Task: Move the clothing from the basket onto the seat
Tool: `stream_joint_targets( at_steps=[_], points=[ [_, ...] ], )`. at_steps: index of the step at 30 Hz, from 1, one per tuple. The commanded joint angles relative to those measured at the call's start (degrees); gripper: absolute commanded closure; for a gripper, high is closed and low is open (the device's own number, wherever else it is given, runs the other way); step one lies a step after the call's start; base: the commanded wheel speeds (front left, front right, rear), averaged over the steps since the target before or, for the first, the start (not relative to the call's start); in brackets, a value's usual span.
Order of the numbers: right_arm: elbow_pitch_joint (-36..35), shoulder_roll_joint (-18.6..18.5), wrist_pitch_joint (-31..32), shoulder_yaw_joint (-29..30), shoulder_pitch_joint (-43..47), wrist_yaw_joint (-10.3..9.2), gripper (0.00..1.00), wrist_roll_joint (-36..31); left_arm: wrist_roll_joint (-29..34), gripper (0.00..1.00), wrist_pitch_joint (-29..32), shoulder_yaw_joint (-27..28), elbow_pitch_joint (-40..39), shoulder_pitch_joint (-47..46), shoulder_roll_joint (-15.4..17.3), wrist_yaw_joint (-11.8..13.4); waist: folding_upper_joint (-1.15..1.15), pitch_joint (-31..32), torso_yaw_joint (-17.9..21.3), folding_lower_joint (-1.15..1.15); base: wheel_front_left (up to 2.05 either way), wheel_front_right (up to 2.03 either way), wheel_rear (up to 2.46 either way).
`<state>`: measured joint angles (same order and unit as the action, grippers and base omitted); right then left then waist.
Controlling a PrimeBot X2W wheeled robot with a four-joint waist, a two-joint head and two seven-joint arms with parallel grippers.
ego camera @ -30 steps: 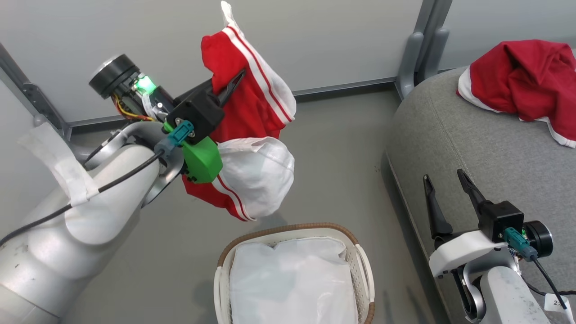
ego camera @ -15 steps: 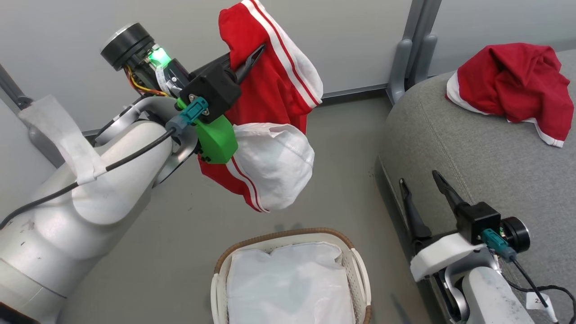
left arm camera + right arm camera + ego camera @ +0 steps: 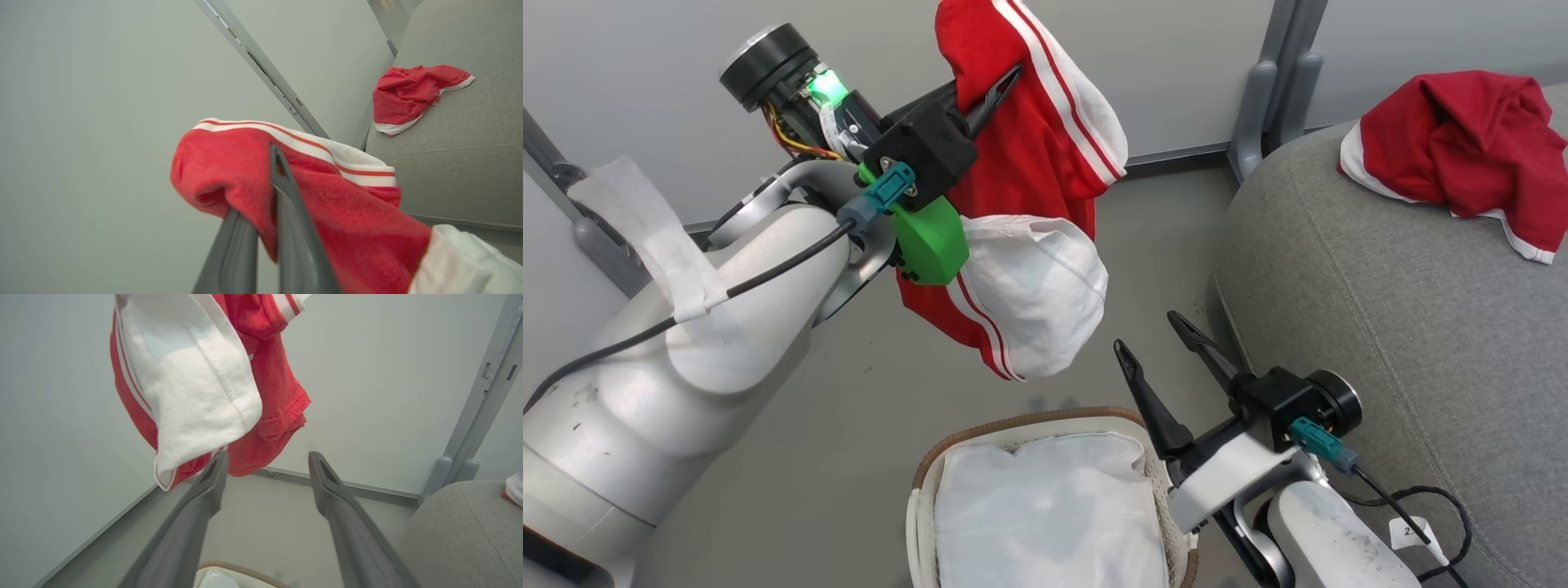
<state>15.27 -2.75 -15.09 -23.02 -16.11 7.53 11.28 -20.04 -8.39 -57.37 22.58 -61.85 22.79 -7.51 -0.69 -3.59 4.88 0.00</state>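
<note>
Holding the striped red garment (image 3: 1029,155) up high, clear of the basket (image 3: 1029,425), the left end effector (image 3: 996,86) is clenched on it. It should hold the garment up for the right end effector to grip, then let go. The right end effector (image 3: 1149,332) is released.

striped red-and-white garment (image 3: 1029,147) dangles bunched up at top centre; white basket (image 3: 1029,420) with the brown rim sits upright (bottom centre); other red garment (image 3: 1462,139) lies crumpled upper right on the grey seat (image 3: 1380,327)
</note>
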Motion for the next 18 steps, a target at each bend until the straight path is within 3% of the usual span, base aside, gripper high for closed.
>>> stream_joint_targets(
  at_steps=[1,18],
  points=[
    [-0.19,-0.25,-0.11,-1.11,-0.98,-0.08,0.00,1.04,-0.14,1.00,-0.38,0.03,0.14,-1.20,-0.22,0.22,0.69,-0.06,-0.08,0.00,0.00,0.00,0.00],
    [7.34,-0.22,-0.11,-11.36,-8.34,-0.07,0.00,22.26,-0.53,1.00,-0.46,-2.01,-0.56,-4.06,-3.65,0.21,0.69,-0.30,-2.52,0.00,0.00,0.00,0.00]
  ],
)
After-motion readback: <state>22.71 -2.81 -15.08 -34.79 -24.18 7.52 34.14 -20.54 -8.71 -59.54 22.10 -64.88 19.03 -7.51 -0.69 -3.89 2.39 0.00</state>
